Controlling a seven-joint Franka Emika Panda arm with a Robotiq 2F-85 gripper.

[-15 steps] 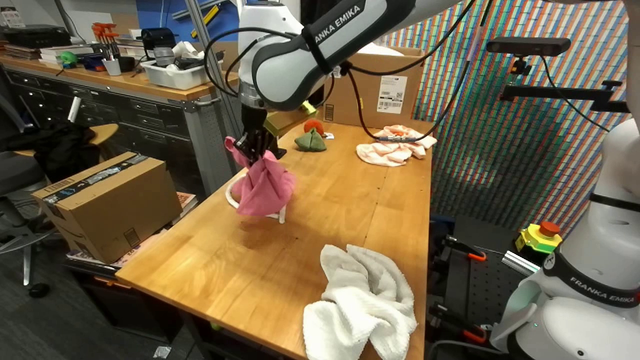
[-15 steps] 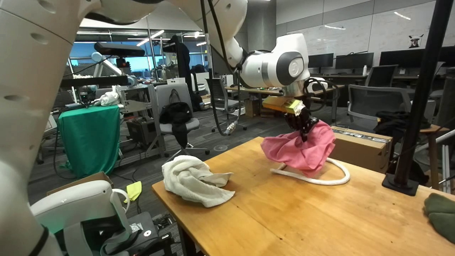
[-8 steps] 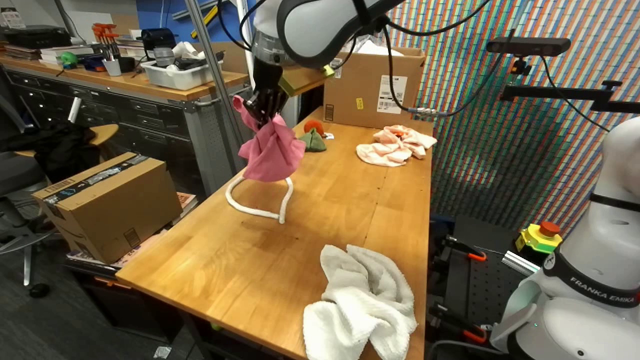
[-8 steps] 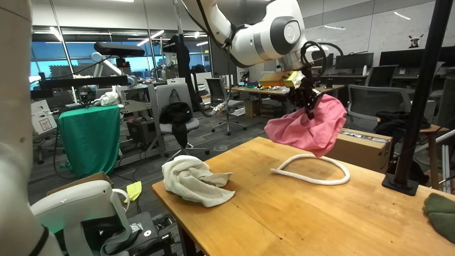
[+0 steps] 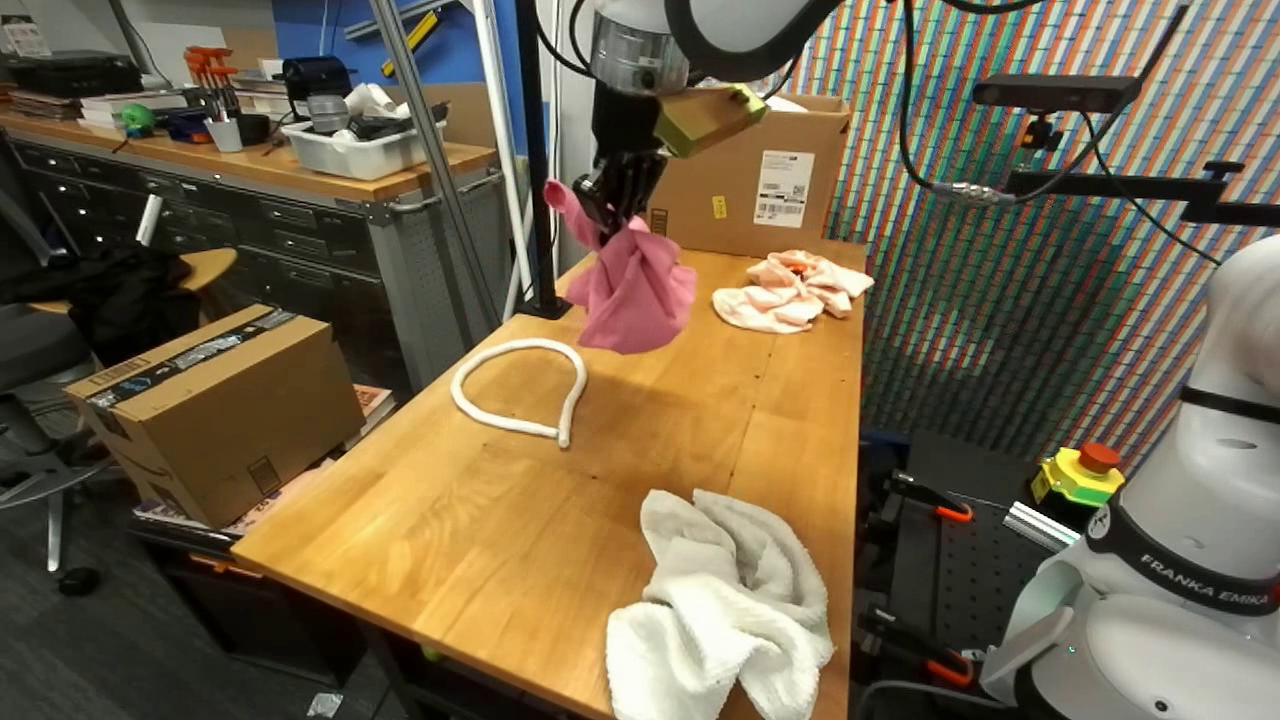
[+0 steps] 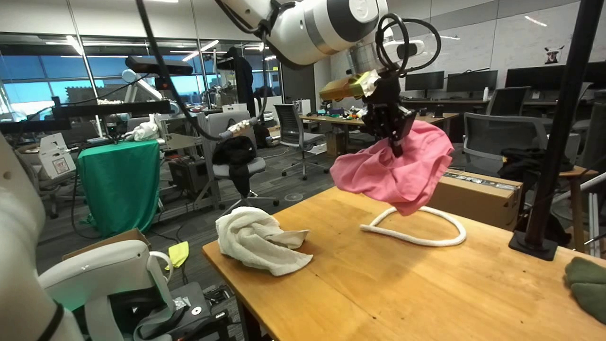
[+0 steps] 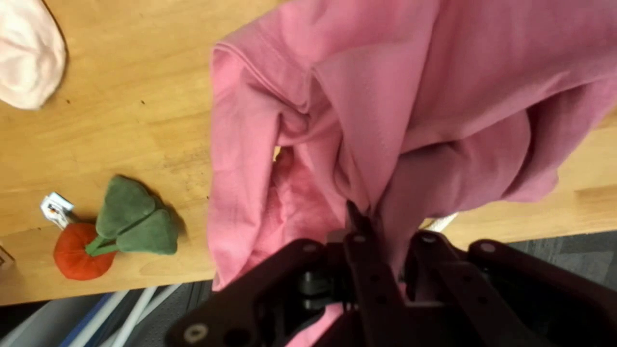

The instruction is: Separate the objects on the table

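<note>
Bunched pink cloth [image 5: 640,290] hangs in the air over the table [image 5: 420,540], pinched by my gripper [image 6: 397,150]. In the wrist view the gripper [image 7: 381,229] is shut on a fold, and the cloth [image 7: 366,86] fills much of the picture. A white cord loop [image 5: 510,424] lies flat on the wood near one long edge. The cream-white towel [image 5: 730,610] is heaped at the near corner. Peach-and-white cloth [image 5: 790,300] rests crumpled toward the far end. The orange-and-green item [image 7: 140,219] shows whole in the wrist view; only its green part [image 6: 587,289] appears in an exterior view.
A large cardboard box [image 5: 740,190] stands at the table's far end. A black post [image 6: 544,189] rises from the table edge beside the cord loop. Another cardboard box [image 5: 220,410] sits off the table, past that edge. My own arm's base [image 5: 1130,640] flanks the opposite side.
My gripper has risen with the pink cloth and moved across toward the middle of the table. The cord loop, partly covered before, is now uncovered in an exterior view.
</note>
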